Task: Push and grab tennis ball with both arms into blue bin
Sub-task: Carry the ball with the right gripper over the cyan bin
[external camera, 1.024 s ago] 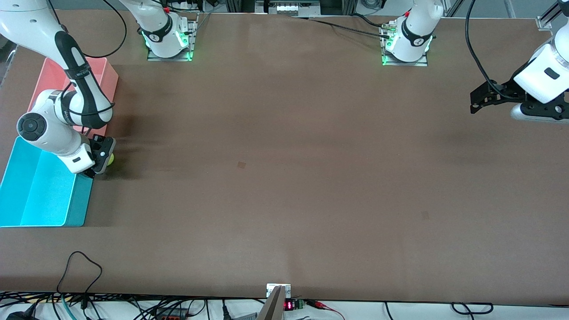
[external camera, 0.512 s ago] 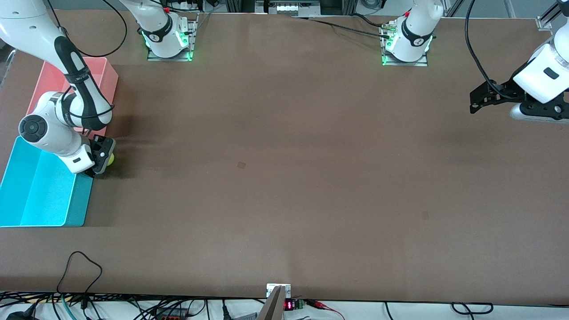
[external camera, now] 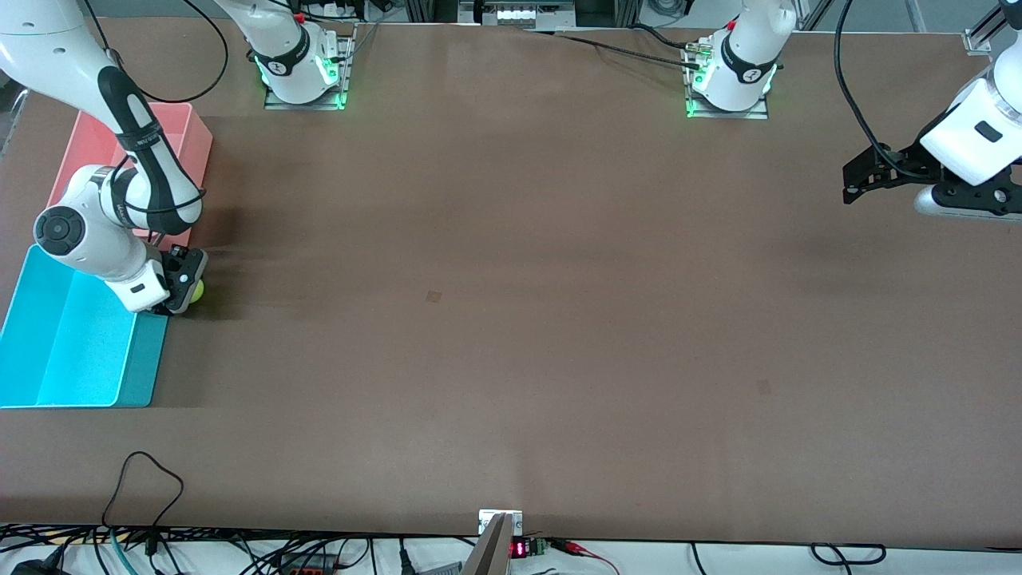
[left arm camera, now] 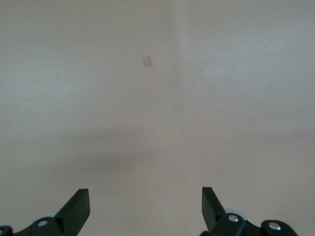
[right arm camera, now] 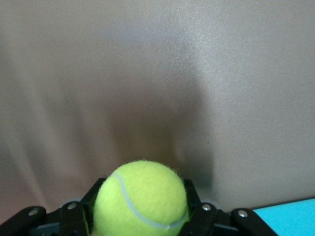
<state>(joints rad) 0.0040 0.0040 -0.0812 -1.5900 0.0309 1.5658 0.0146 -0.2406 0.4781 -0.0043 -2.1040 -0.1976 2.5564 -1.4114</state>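
A: So, what's changed over the last second?

B: Barely anything. The right hand point(external camera: 185, 289) stays low on the worktop point(external camera: 511, 319), just beside the blue bin's point(external camera: 76, 351) corner, pinching the tennis ball point(external camera: 196, 291). The arm's elbow has shifted a touch; the ball sits in the same spot.

A: Grip confirmed?

B: Yes, in the right wrist view the ball point(right arm camera: 140, 201) fills the gap, with black fingers point(right arm camera: 74, 211) pressed against both sides. Looks like a closed grasp with no lift yet.

A: Meaning for the task?

B: I'd say pushing is done and the grab is made. What's left is the lift and the carry over the bin wall, then release. The bin is right there, so it's a short move.

A: Left arm?

B: Waiting. The left hand point(external camera: 858, 182) hangs over the worktop at its own end, well apart from the ball, and has stayed practically still. Its wrist view shows the fingers point(left arm camera: 76, 211) spread wide over bare worktop.

A: Anything hidden?

B: In the front view the right wrist covers most of the ball; only a yellow sliver shows. Whether it still touches the worktop, can't tell. The arm also covers part of the pink bin point(external camera: 188, 132). The left arm is cut off by the frame edge.
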